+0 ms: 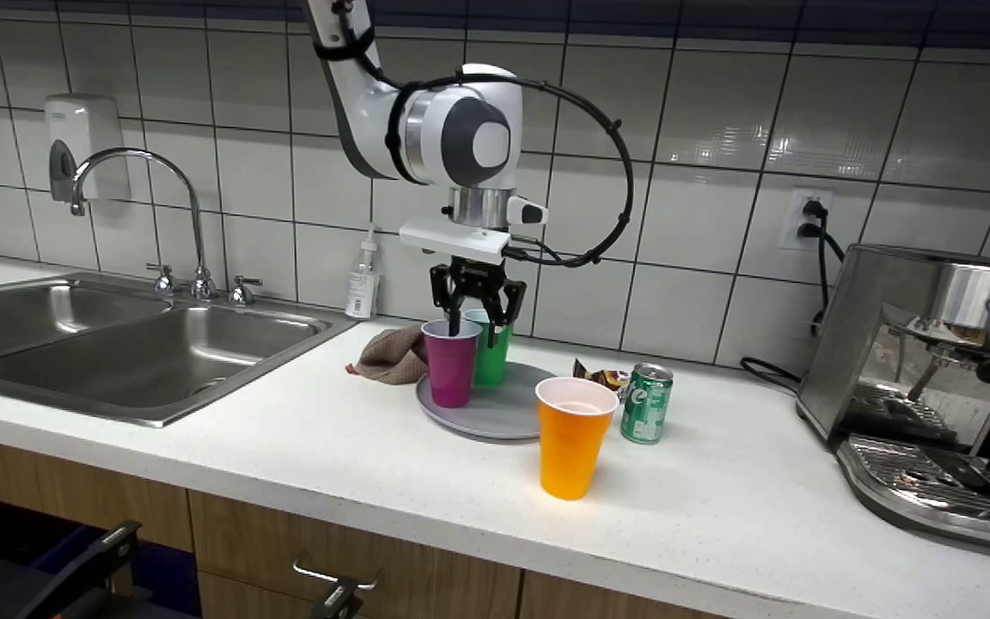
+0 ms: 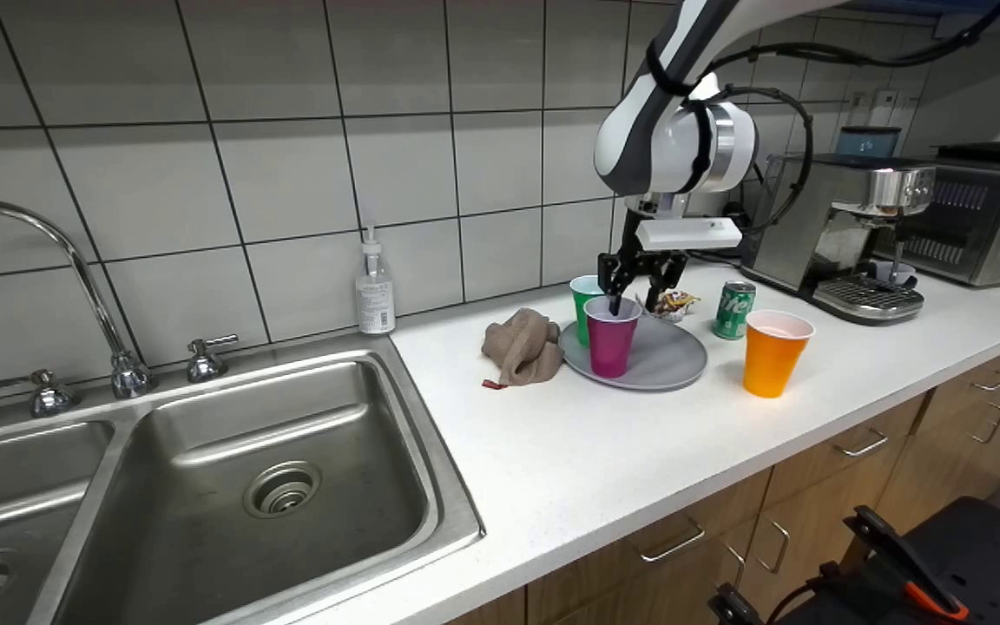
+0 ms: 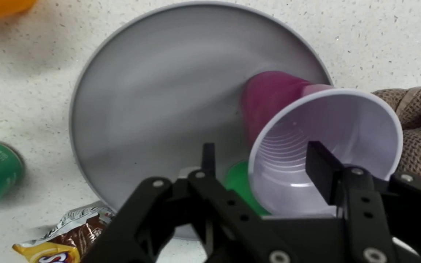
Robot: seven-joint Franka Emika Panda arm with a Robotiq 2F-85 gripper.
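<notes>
My gripper (image 3: 261, 155) stands open over the rim of a purple cup (image 3: 269, 96) with a pale inside. One finger (image 3: 322, 171) reaches into the mouth of the cup; the other finger (image 3: 208, 159) hangs outside it, above the plate. Both exterior views show the purple cup (image 1: 450, 370) upright on a round grey plate (image 1: 482, 430). Close behind it on the plate stands a green cup (image 1: 492, 361), mostly hidden in the wrist view by the purple cup and the gripper. Nothing is squeezed between the fingers.
An orange cup (image 1: 575, 447) and a green can (image 1: 646, 406) stand beside the plate, with a snack wrapper (image 3: 71, 237) near the can. A brown cloth (image 2: 524, 347) lies on the plate's sink side. The sink (image 2: 274, 486) and a coffee machine (image 1: 933, 370) flank the counter.
</notes>
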